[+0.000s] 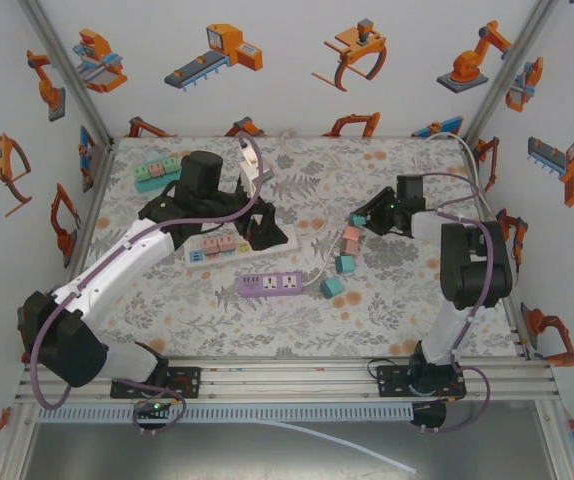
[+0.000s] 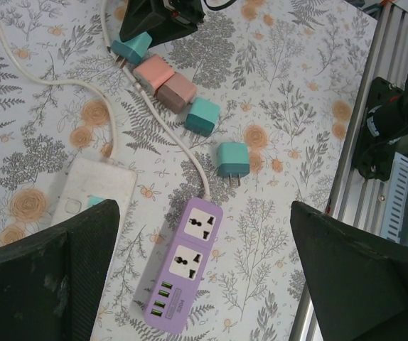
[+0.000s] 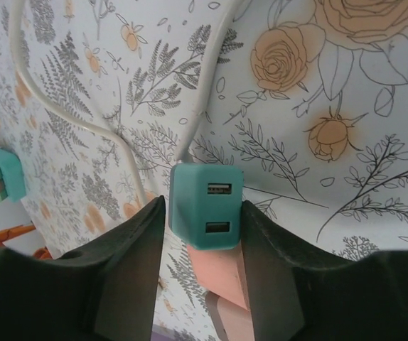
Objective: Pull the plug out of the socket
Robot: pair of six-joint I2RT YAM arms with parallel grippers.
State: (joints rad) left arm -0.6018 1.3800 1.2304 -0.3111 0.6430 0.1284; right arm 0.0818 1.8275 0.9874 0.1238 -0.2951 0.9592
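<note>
A white socket strip (image 1: 267, 236) lies left of centre with pink plugs (image 1: 219, 245) still in it. My left gripper (image 1: 257, 225) hovers over its right end, open and empty. In the left wrist view the left gripper (image 2: 204, 213) spans wide above the purple strip (image 2: 185, 264), with the white strip (image 2: 94, 192) at the left finger. A teal plug (image 3: 205, 206) rests on the table against a pink plug (image 3: 218, 277). My right gripper (image 3: 204, 202) straddles it, slightly open, with a thin gap at the left finger. In the top view the right gripper (image 1: 367, 217) is at that teal plug (image 1: 359, 218).
A row of loose plugs (image 1: 347, 250) runs from the right gripper toward the purple strip (image 1: 270, 284), whose sockets are bare. White cords (image 1: 317, 240) curl across the cloth. More coloured blocks (image 1: 155, 172) sit at the back left. Walls enclose three sides.
</note>
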